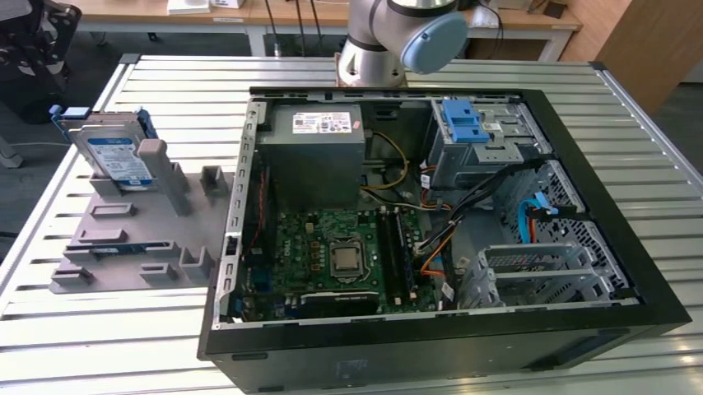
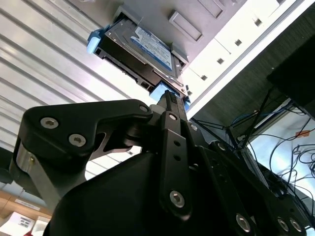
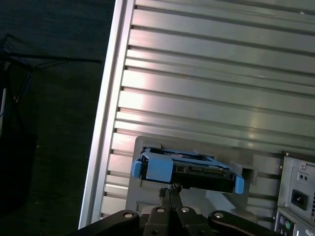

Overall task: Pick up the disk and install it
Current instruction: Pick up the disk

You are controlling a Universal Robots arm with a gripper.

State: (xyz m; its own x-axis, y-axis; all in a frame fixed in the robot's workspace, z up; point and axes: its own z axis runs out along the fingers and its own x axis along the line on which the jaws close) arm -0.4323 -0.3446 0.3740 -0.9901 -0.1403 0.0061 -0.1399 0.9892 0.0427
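The disk [image 1: 118, 158], one only, stood on edge in the single grey holder [image 1: 137, 239], at ten o'clock from the one open computer case [image 1: 417, 350] in the exterior view. In both wrist views the tool [image 2: 170, 98] [image 3: 170, 189] had its fingers together on nothing, pointing toward the disk. The table [image 1: 187, 82] was ribbed metal; a wooden desk [image 1: 528, 20] stood behind.

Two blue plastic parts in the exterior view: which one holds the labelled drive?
The disk, upright in the grey holder outside the case, at the exterior view's left. The blue latch bracket inside the case carries no label.
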